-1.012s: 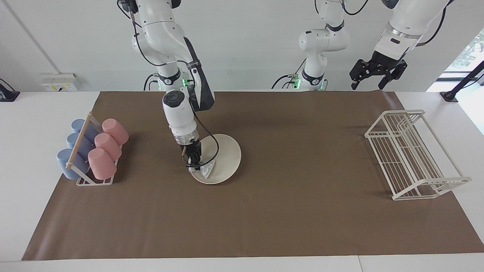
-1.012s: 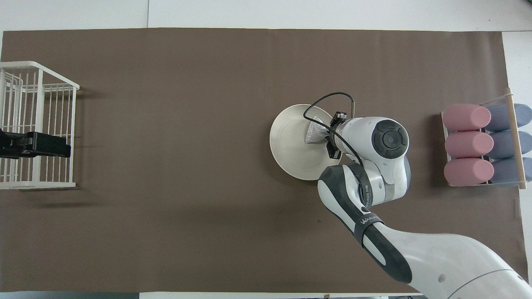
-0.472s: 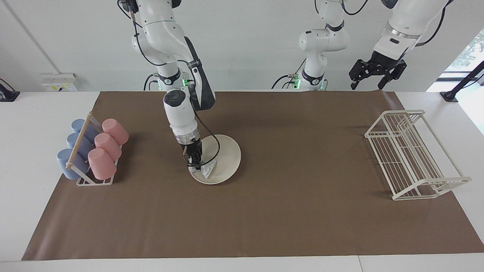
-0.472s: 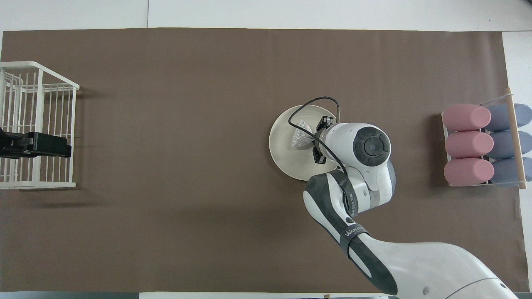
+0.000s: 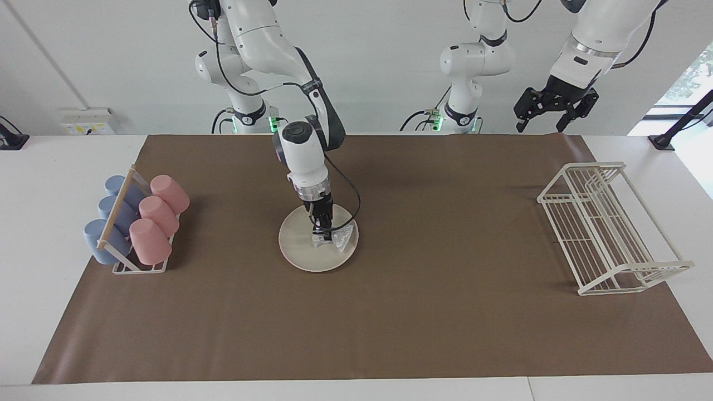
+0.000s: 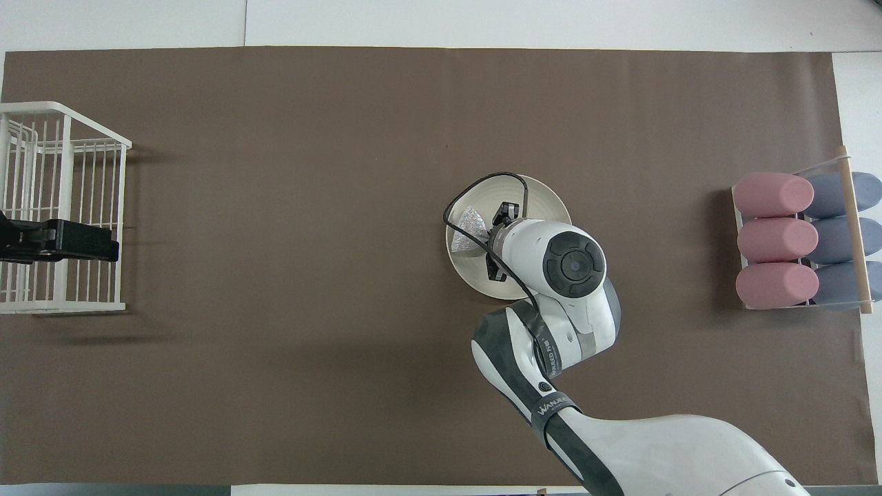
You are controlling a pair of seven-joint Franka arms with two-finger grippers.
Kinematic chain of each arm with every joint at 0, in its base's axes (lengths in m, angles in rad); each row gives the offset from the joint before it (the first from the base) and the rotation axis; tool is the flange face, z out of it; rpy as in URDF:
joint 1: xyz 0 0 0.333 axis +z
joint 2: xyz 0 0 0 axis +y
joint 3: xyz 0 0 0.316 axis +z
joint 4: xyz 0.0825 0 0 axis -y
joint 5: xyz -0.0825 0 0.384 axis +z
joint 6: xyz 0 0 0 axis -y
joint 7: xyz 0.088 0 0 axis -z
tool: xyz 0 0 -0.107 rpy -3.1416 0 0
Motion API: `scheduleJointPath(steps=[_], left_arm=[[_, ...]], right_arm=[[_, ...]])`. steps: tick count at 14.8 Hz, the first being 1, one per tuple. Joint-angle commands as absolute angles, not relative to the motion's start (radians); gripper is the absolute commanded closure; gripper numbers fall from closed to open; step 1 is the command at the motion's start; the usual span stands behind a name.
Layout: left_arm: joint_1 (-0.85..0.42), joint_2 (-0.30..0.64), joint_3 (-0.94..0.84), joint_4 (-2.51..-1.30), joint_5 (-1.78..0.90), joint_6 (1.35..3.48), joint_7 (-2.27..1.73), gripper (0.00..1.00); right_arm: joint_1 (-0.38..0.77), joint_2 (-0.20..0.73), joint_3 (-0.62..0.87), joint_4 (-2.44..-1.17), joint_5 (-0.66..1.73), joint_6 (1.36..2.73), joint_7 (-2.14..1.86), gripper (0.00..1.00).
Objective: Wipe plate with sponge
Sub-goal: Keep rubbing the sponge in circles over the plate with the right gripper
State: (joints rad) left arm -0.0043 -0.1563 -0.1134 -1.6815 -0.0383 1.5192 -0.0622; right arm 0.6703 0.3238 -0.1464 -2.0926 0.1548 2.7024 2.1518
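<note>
The cream-white plate (image 5: 295, 252) (image 6: 546, 198) lies on the brown mat, somewhat toward the right arm's end of the table. My right gripper (image 5: 323, 232) (image 6: 492, 238) points down onto it, shut on the silvery sponge (image 5: 338, 238) (image 6: 468, 231). It presses the sponge onto the part of the plate toward the left arm's end. In the overhead view the right wrist covers much of the plate. My left gripper (image 5: 555, 113) (image 6: 83, 240) waits open and empty, high up over the white wire rack.
A rack (image 5: 129, 262) (image 6: 854, 227) of pink cups (image 5: 149, 240) and blue cups (image 5: 100, 239) stands at the right arm's end. A white wire rack (image 5: 607, 228) (image 6: 62, 207) stands at the left arm's end. The brown mat (image 5: 445, 312) covers most of the table.
My right gripper has dragged the sponge across the plate, from the rim toward the right arm's end to the part toward the left arm's end. The plate and the left arm stayed put.
</note>
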Motion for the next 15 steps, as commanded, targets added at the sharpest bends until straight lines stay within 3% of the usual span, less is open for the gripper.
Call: scheduleJointPath(steps=[1, 8, 15], left_arm=[[-0.005, -0.186, -0.112, -1.706, -0.049, 1.511, -0.071, 0.0], [-0.002, -0.186, -0.11, -1.706, -0.049, 1.511, -0.071, 0.0], [0.005, -0.186, -0.11, -1.706, -0.049, 1.509, -0.072, 0.0]], right_arm=[[0.667, 0.347, -0.144, -2.071, 0.15, 2.72, 2.169, 1.0], [0.591, 0.334, -0.147, -2.161, 0.15, 2.712, 2.059, 1.0], [0.529, 0.325, -0.15, -2.175, 0.146, 2.655, 1.99, 1.0]])
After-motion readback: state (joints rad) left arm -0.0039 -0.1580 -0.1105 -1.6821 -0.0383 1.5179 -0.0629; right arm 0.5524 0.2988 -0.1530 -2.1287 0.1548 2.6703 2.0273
